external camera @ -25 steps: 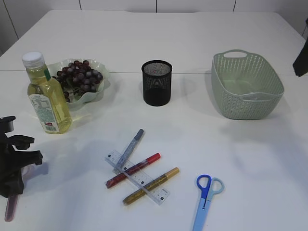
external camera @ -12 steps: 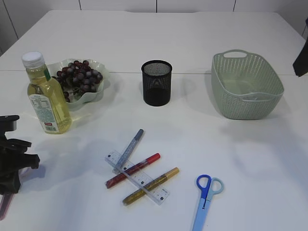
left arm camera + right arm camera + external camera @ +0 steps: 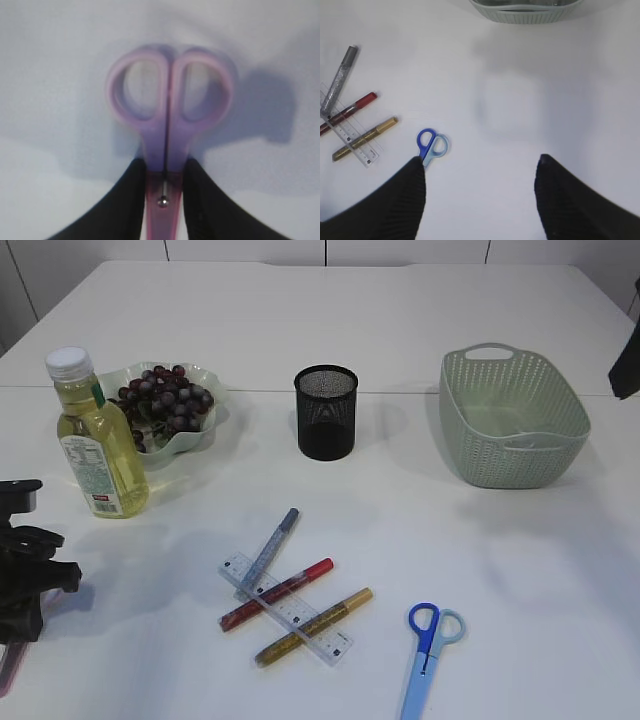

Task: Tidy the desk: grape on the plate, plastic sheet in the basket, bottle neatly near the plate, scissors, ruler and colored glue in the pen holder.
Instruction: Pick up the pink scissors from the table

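Tool (image 3: pixel 480 200) agape above blue scissors (image 3: pixel 432 145), table (image 3: pixel 530 100).

Left claw (image 3: pixel 165 200) low at the table's left edge, fingers pinching purple scissors (image 3: pixel 167 115), right claw (image 3: pixel 480 200) spread wide, raised

The purple scissors (image 3: pixel 169 130) have translucent, smooth plastic handles with a small metal rivet. The pen holder (image 3: pixel 325 412) is black wire mesh, matt. The basket (image 3: pixel 513 418) right of it looks like pale green moulded plastic with a woven texture. The bottle (image 3: pixel 98 440) is clear glossy plastic with a paper-like label. The ruler (image 3: pixel 286 608) is transparent plastic, and the glue sticks (image 3: pixel 277 593) glitter. The table (image 3: pixel 400 320) is matt white.
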### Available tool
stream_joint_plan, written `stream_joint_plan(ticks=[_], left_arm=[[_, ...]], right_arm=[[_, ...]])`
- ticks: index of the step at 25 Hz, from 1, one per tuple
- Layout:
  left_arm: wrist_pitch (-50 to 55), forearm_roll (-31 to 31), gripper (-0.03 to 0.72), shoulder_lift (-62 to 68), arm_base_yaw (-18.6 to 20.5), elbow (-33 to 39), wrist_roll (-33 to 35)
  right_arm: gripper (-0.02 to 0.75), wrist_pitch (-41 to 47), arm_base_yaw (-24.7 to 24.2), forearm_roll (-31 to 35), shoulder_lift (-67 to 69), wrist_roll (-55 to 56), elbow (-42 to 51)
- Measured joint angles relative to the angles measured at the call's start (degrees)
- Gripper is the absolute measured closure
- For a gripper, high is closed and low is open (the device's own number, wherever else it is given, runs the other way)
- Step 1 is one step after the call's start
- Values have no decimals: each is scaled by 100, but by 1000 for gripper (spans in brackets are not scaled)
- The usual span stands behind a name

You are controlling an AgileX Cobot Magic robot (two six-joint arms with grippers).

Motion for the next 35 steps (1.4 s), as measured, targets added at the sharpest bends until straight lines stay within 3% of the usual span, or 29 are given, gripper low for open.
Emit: stream_joint_plan(ticks=[11, 17, 35], left_arm=[[0, -84, 458, 0, 0, 0, 116], [0, -114, 503, 0, 0, 0, 120], [-10, -128, 526, 0, 0, 0, 129]], right_arm=[[207, 0, 0, 0, 0, 0, 0], [207, 0, 0, 0, 0, 0, 0], [207, 0, 0, 0, 0, 0, 0]])
